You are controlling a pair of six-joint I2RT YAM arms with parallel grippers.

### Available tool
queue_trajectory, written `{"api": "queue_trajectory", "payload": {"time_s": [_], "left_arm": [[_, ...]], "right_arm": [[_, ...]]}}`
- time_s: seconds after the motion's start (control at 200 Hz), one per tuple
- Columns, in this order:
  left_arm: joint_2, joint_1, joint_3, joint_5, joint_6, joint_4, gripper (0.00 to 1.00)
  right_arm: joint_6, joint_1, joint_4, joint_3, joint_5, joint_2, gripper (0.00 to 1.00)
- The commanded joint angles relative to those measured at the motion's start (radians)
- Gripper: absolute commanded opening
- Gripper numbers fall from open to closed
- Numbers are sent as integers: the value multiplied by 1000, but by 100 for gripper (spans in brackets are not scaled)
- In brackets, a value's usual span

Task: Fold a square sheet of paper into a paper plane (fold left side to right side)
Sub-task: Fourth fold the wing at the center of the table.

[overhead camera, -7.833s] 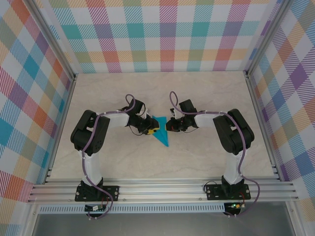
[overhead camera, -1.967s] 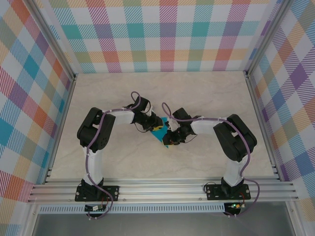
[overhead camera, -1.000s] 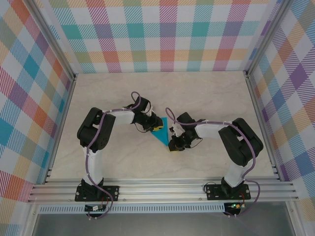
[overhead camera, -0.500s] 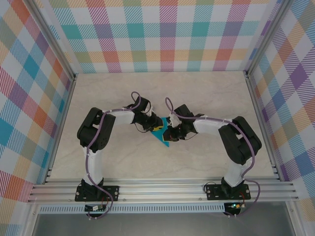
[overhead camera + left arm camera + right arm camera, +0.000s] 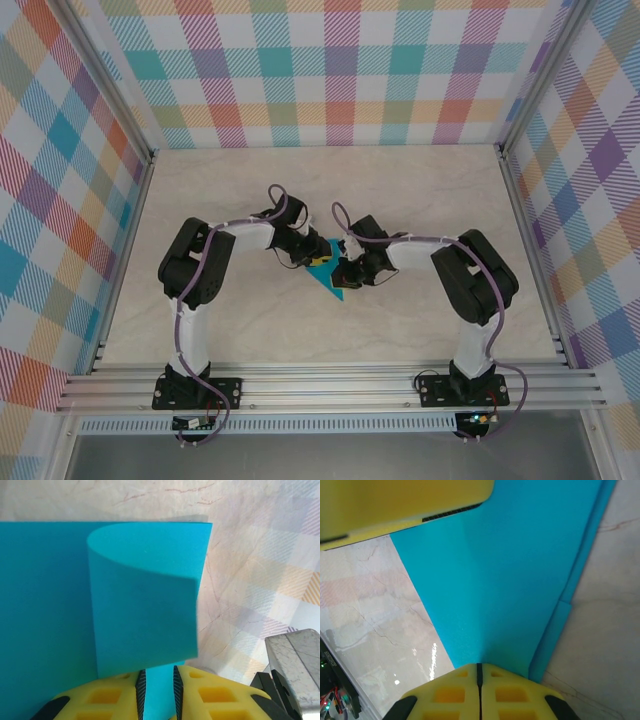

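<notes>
L gripper (image 5: 159, 680) is slightly open over the cyan paper (image 5: 45, 605), its yellow pads (image 5: 195, 681) apart, w/ a strip of paper in the narrow gap and a flap curling over just beyond the tips. R gripper (image 5: 480, 669) has its fingers fully closed, tips touching the paper where a crease runs out; can't tell if it nips any. Paper lies as a folded triangle mid-table (image 5: 420, 200), betw. both grippers, point toward the near edge.

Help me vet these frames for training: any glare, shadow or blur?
Left wrist: sharp, with shading across the curled paper. Right wrist: small glare spots on the table. Top external: evenly lit, sharp.
</notes>
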Motion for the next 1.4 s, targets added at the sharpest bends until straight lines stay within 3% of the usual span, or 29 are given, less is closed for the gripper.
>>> {"api": "queue_trajectory", "payload": {"time_s": [0.0, 0.545, 0.745, 1.125, 1.4], "left_arm": [[49, 46, 57, -58, 56, -99, 24], [222, 170, 334, -17, 127, -189, 25], [203, 200, 366, -4, 156, -199, 26], [-182, 165, 75, 14, 173, -133, 27], [-203, 15, -124, 75, 39, 50, 23]], "right_arm": [[-1, -6, -135, -94, 87, 21, 2], [-4, -6, -95, -145, 35, 21, 0], [2, -6, -71, -146, 24, 20, 0], [7, -8, -68, -127, 35, 26, 0], [7, -8, -67, -128, 40, 27, 0]]}}
